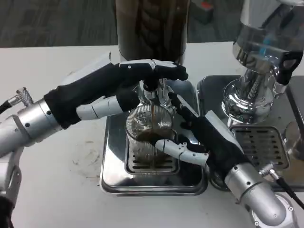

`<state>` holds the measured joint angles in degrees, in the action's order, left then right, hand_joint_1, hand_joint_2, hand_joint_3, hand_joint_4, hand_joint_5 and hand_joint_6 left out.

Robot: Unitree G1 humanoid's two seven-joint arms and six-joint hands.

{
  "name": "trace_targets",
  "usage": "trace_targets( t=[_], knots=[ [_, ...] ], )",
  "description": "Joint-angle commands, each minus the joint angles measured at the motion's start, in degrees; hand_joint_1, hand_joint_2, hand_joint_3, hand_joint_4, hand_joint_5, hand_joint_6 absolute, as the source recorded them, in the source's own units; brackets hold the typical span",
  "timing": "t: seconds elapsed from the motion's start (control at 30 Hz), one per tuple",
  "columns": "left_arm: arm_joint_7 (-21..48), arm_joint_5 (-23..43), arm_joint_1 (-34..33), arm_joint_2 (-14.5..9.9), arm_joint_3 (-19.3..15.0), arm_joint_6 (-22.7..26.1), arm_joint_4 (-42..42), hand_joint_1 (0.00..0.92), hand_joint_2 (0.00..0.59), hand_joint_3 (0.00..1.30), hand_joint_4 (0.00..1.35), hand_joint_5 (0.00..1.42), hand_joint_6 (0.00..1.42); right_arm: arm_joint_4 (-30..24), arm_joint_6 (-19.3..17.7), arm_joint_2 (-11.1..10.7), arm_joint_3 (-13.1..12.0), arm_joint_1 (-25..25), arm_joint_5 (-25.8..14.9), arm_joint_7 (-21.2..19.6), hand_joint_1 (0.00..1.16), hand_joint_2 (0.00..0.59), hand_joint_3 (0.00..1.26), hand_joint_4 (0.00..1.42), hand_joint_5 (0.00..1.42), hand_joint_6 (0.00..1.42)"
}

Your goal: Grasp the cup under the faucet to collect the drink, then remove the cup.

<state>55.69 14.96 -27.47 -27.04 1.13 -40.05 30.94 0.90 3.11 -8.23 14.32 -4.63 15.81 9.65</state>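
1. Under the faucet point(151, 90), the clear ribbed cup point(148, 130) stands on a slotted steel drip tray point(152, 183), with a thin dark stream falling into it.
2. Much of the cup's right side is hidden by the right hand point(190, 140), whose fingers wrap around it.
3. Above, the left hand point(137, 78) lies on the faucet lever, seemingly pressing it; its grip is unclear.
4. Cut off at the top, a dark dispenser tank point(152, 26) rises from the white tabletop point(61, 180).

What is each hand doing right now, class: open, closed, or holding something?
Left hand: pressing the faucet lever above the cup, gripping nothing else.
Right hand: holding the clear cup on the drip tray under the dark stream.
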Motion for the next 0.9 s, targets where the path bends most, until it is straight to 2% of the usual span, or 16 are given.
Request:
trace_targets(
  t=[0.03,0.4,0.9],
  knots=[
    [0.4,-2.0,2.3,-1.4,0.4,0.8,0.5,0.000,0.072,0.30,0.18,0.18,0.11,1.4,-1.0,0.2,0.1,-1.3,-0.7,0.4,0.54,0.207,0.00,0.00,0.00,0.09],
    [-2.8,-0.1,3.0,-0.5,-2.4,0.3,0.8,0.000,0.077,0.30,0.21,0.20,0.12,2.1,-1.5,0.4,0.2,-1.7,-1.0,0.5,0.54,0.210,0.00,0.00,0.00,0.09],
    [-7.5,1.3,5.2,0.6,-8.5,0.0,1.0,0.000,0.082,0.33,0.26,0.23,0.15,2.9,-2.6,0.6,0.1,-2.0,-2.0,0.8,0.53,0.216,0.00,0.00,0.00,0.11]
  ],
)
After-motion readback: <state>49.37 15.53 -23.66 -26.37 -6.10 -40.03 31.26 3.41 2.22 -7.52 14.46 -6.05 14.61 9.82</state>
